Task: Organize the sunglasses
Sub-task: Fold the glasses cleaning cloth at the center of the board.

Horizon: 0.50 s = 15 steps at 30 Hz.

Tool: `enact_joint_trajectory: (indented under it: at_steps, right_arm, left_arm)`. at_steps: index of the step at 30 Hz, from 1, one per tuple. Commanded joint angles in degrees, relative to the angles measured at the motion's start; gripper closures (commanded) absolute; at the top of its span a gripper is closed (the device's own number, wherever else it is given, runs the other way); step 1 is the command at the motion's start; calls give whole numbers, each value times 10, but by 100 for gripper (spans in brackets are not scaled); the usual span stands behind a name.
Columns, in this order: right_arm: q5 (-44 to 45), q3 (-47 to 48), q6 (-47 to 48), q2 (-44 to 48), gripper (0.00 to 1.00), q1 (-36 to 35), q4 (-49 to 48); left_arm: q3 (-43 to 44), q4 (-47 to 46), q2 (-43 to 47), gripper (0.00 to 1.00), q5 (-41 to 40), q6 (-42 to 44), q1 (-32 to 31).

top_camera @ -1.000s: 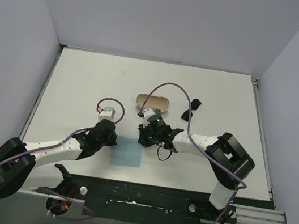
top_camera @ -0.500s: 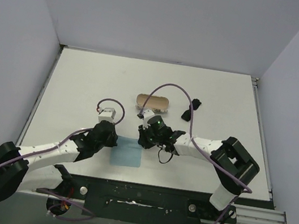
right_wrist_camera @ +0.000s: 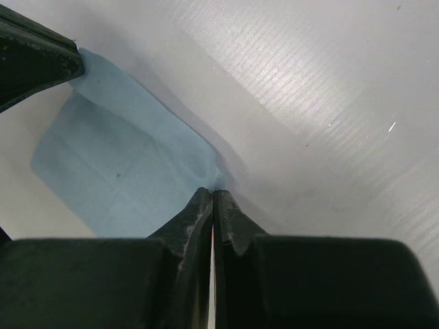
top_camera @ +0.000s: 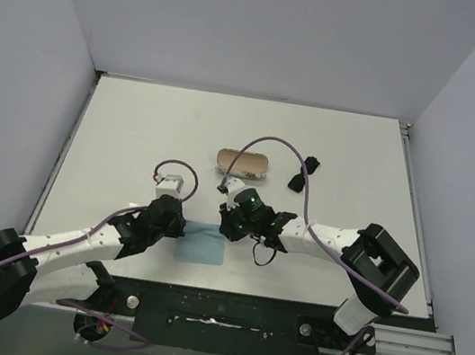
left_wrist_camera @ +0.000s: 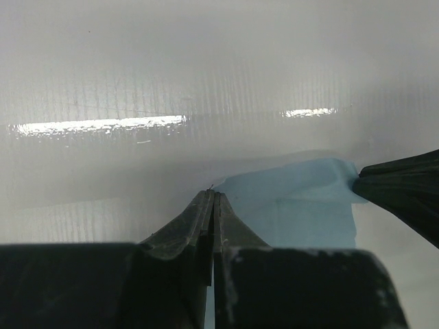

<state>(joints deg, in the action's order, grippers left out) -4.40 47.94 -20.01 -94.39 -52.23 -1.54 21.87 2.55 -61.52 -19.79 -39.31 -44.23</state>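
Sunglasses not in either gripper; they sit toward the far-right part of the tabletop, well apart from both arms, with the right arm's cable crossing over them in the top view.

Left gripper: jaws fully together, tips down at the far-left corner of the cloth. Looks like a pinch on that corner, hard to confirm from its own wrist view.
Right gripper: jaws also together, tips on the far-right corner of the cloth. The fabric puckers up toward the tips there, so a pinch reads as likely.

Cloth lies close to the near edge of the tabletop, about mid-width, mostly flat, and nothing rests on it. Case sits further toward the far edge, just beyond the right gripper, tan inside showing. It is not touching the cloth.

Step in hand, as a judgement: cloth handling (lift, fold or reposition) with both arms. The sunglasses step is not yet started.

Next move calls for both arms to travel together at matched height and pace so neither corner slips out. The right arm also needs to stay clear of the case. After that, one gripper has to let go and reach to the far right for the sunglasses.
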Motion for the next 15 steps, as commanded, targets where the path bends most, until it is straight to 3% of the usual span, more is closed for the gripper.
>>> enact_joint_trajectory:
  at_steps: [1,15]
  right_arm:
    - [15,-6,-5,36,100,-8,-7]
    - [24,-22,-18,55,100,-28,-8]
  left_arm:
    - [11,19,18,100,-18,-19,-10]
    - [1,58,50,100,-25,-39,-25]
